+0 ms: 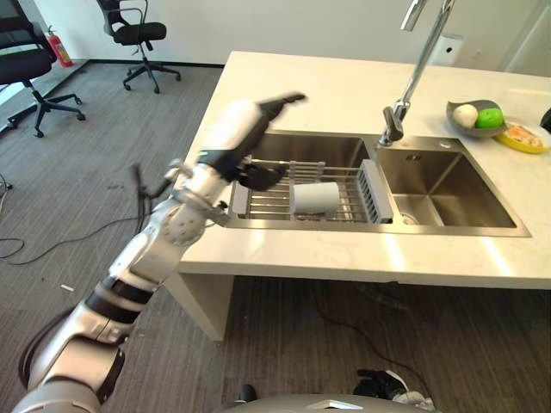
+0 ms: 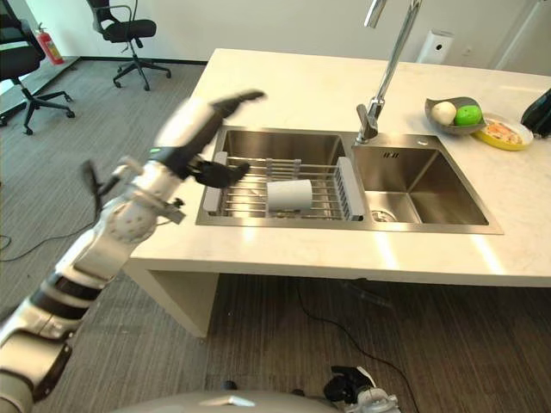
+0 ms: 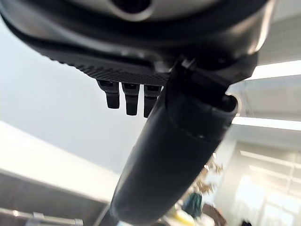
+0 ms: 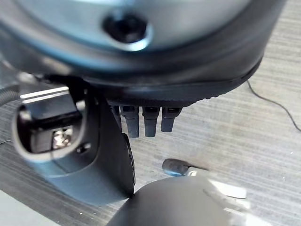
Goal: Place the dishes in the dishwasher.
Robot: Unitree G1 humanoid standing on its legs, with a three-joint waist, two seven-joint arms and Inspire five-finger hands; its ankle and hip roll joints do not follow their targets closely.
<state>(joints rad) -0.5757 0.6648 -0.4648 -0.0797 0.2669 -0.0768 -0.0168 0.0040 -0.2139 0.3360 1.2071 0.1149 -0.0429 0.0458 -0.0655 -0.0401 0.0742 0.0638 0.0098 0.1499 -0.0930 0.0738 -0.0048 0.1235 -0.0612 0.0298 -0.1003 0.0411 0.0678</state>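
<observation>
The left hand (image 1: 250, 129) hangs open, fingers straight, above the counter's (image 1: 310, 86) left edge beside the sink (image 1: 430, 185). A white cup (image 1: 315, 198) lies sideways on the sink's rack (image 1: 267, 202). The right hand (image 4: 141, 117) hangs low with fingers relaxed, empty.

**Sink layout on the worktop**

A double sink (image 1: 448, 185) is set into the worktop (image 1: 344, 86). A rack (image 1: 284, 202) lies in its left basin, with a cup (image 1: 316, 198) on its side on it. Behind stands the tap (image 1: 413, 73); a fruit bowl (image 1: 478, 116) sits at far right.
</observation>
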